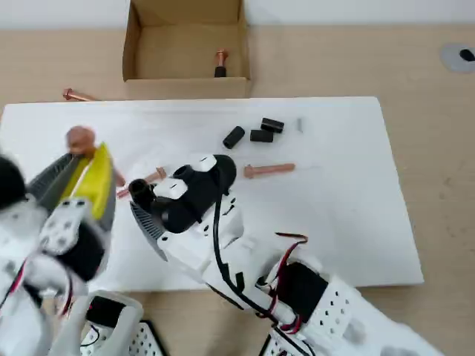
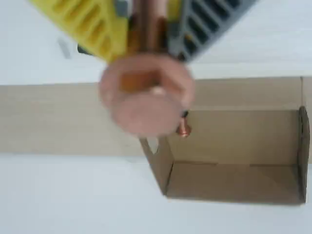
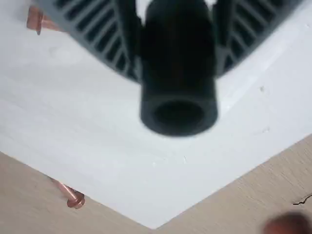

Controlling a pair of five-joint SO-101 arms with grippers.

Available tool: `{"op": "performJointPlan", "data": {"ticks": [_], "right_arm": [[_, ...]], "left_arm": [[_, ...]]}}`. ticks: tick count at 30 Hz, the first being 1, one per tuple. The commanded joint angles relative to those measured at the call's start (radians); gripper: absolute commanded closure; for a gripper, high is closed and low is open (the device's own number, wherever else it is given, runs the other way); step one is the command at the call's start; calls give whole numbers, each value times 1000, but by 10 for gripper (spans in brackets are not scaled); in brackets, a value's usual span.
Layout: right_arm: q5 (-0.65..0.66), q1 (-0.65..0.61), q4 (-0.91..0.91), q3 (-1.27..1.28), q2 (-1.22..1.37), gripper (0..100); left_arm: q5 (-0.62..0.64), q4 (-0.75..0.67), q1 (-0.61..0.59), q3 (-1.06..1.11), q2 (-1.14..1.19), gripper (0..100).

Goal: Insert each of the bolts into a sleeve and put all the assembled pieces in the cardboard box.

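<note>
The cardboard box (image 1: 133,44) sits open at the far edge of the table (image 1: 430,148), just beyond the white board (image 1: 341,222). It holds one assembled piece (image 1: 221,63), a copper bolt seated in a black sleeve, standing near the box's front wall. The left gripper (image 2: 148,24) is clamped on a copper bolt (image 2: 146,92) by its shank, with the wide head sticking out past the yellow and grey fingers above the board's left part. The right gripper (image 3: 176,29) grips a black sleeve (image 3: 178,83), its open bore facing outward, near the middle of the board. Three loose sleeves (image 1: 260,133) lie clustered on the board in front of the box. A loose bolt (image 1: 269,170) lies just beside them, and another bolt (image 1: 74,95) rests on the bare table left of the box.
</note>
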Motion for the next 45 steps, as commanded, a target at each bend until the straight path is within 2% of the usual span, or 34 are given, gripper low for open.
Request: {"op": "performJointPlan", "data": {"ticks": [1,6,11,15,34,42,45], "right_arm": [[-5,-19,-31,-7,-25,989],[-5,-19,-32,-8,-25,989],[-5,-19,-32,-8,-25,989],[-5,-19,-32,-8,-25,989],[-3,-18,-32,-10,-31,989],[-3,-18,-31,-42,-31,989],[-3,-18,-31,-50,-31,989]], "left_arm": [[-8,-6,-5,3,-44,995],[9,-2,15,3,-64,996],[63,2,130,3,-64,996],[63,2,169,5,-62,996],[57,57,163,6,-61,996],[55,49,161,95,-65,995],[55,-5,161,127,-65,995]]}}
